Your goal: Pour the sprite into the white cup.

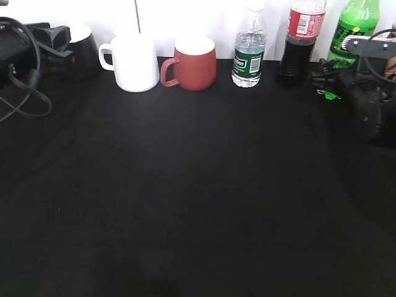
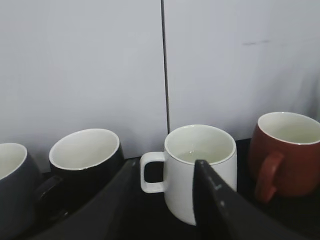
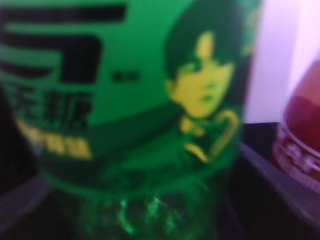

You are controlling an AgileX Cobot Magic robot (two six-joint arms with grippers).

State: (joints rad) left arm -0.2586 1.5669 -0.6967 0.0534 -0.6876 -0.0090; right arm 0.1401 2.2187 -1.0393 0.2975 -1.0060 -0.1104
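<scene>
The sprite [image 1: 354, 28], a green bottle, stands at the back right by the wall. In the right wrist view the sprite [image 3: 140, 100] fills the frame, blurred and very close. My right gripper [image 1: 332, 79] is at the bottle's base, and its open fingers [image 3: 150, 205] flank the bottle with small gaps. The white cup [image 1: 133, 62] stands at the back left, handle to the left. My left gripper [image 2: 165, 167] is part open, up high and well left of the white cup [image 2: 200, 165]. In the left wrist view its right finger overlaps the cup's front and the handle shows between the fingers.
A red-brown mug [image 1: 192, 62], a small water bottle [image 1: 249, 49] and a cola bottle [image 1: 300, 37] stand in a row between cup and sprite. Dark mugs [image 2: 85, 160] stand left of the white cup. The white wall is right behind. Black cloth [image 1: 198, 185] covers the table.
</scene>
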